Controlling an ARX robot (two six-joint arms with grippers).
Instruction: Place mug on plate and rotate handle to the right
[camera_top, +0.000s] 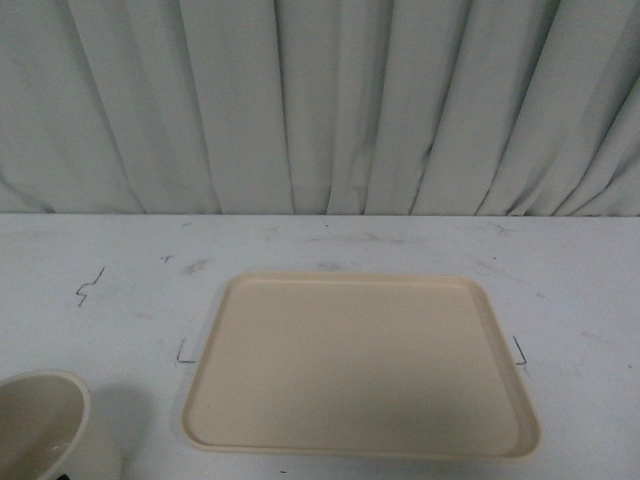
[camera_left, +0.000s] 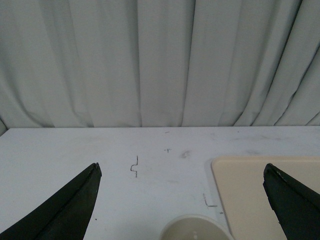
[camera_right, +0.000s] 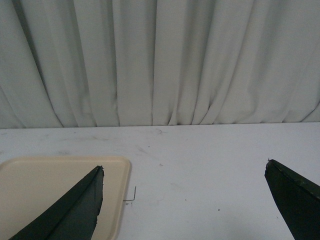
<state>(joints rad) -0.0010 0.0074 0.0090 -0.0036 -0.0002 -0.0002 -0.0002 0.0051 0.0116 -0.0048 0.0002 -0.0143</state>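
The left gripper (camera_left: 182, 166) and right gripper (camera_right: 185, 165) look the same in the wrist views: each has two matte black jaws, flat wedge blades widening toward the base and tapering to a narrow, slightly ragged tip, with a faint dark-green sheen on the lit faces.

A white table (camera_top: 100, 250) has grey smudges and a few small dark pen marks (camera_top: 90, 287) on its top. Directly behind the table's far edge a pale grey-white curtain (camera_top: 320, 100) hangs in deep vertical folds. The light is soft and even.
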